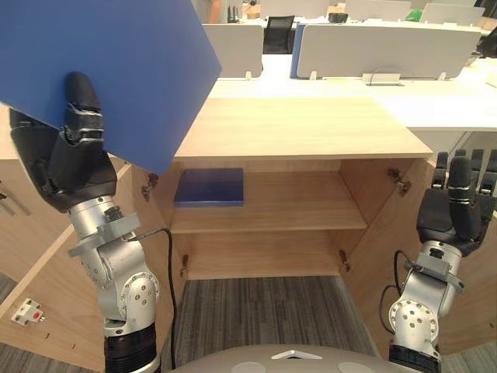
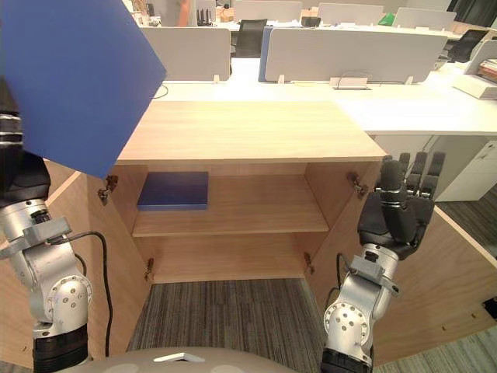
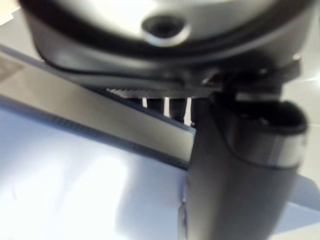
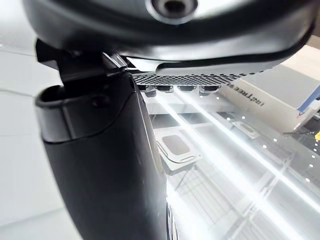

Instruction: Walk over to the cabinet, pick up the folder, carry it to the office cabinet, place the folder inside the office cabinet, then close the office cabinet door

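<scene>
Tilted blue folder (image 1: 109,70) aloft in left hand (image 1: 70,159); wooden cabinet (image 1: 303,128) open

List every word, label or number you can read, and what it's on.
Blue folder in the left hand: no text shows.
Second blue folder on the cabinet shelf: no text shows.
Pale panel, right wrist view: one line of print, too small to read.

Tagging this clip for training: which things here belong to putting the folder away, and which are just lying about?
Job: blue folder, pinched in the left hand; open office cabinet; its right door; right hand, open.
Lying about: flat blue item on the shelf; desk dividers; office chair.
</scene>
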